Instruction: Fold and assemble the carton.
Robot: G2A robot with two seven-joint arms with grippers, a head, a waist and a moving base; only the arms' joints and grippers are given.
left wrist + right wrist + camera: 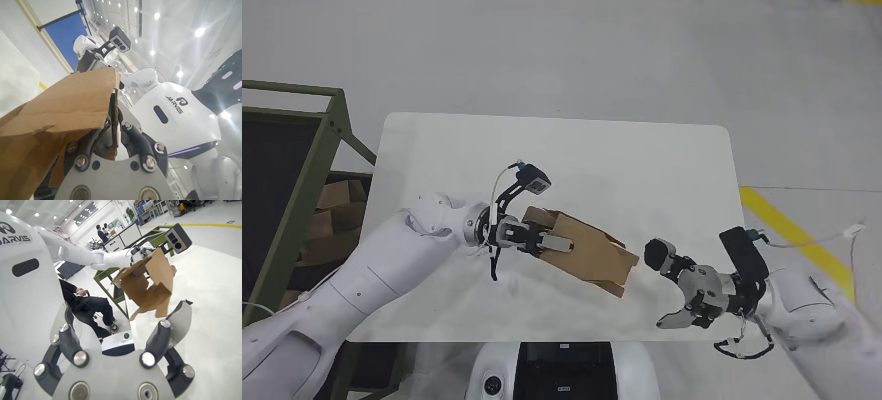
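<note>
1. From the top view, the left gripper (550, 241) is clenched on one end of the brown corrugated cardboard carton (587, 257). The carton stretches away from it over the white rounded table (662, 160) toward the right gripper (668, 287).
2. The right gripper is spread wide and grasps nothing, just past the carton's far end and apart from it.
3. The right wrist view looks into the carton's open end, with loose flaps hanging ahead of its fingers (181, 311). From above, that end reads as an uneven edge.
4. The left wrist view gives the pinch close up: a torn corrugated edge between the closed jaws.
5. The lowest flap is clear of the table.
</note>
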